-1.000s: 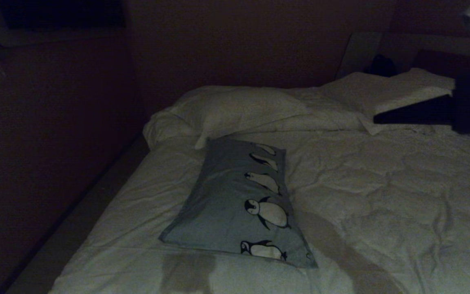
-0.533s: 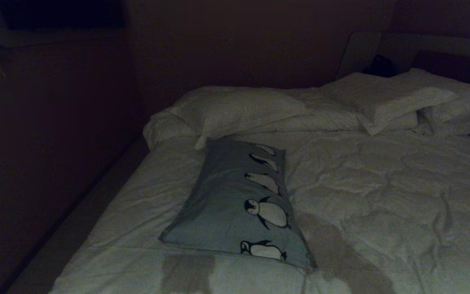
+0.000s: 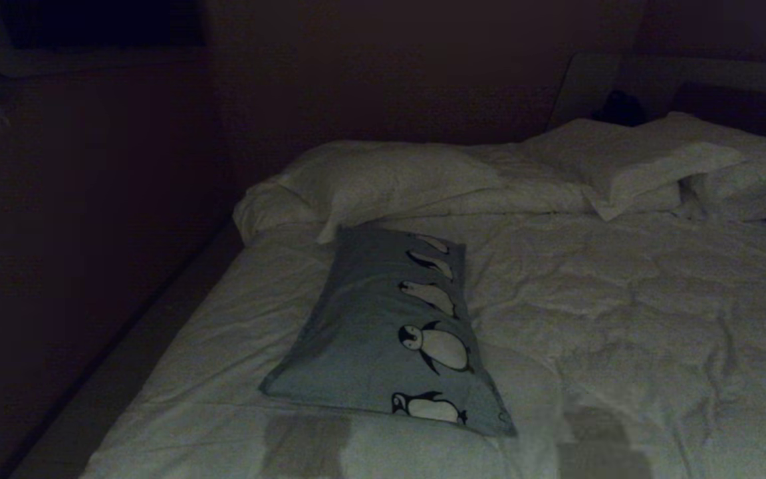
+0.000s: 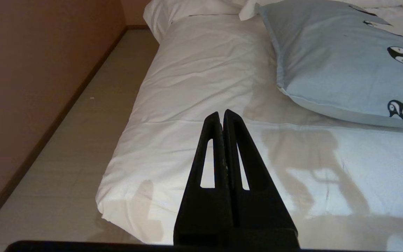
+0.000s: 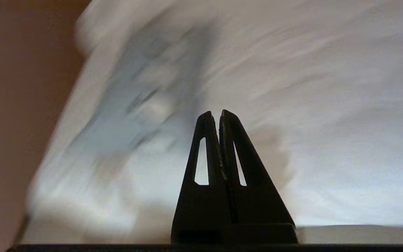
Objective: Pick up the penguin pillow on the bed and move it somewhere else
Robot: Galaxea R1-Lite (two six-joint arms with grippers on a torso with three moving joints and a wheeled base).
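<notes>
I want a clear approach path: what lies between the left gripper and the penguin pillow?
Only bare white duvet of the bed, as the left wrist view shows; the shut left gripper hangs short of the penguin pillow.

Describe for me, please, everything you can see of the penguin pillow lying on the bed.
The penguin pillow is a long rectangular cushion in soft grey-blue fabric, plain except for a row of black-and-white penguins along one long edge. It lies flat on the bed's wrinkled white duvet, toward the left side, its far end near a white pillow. Neither gripper touches it.
</notes>
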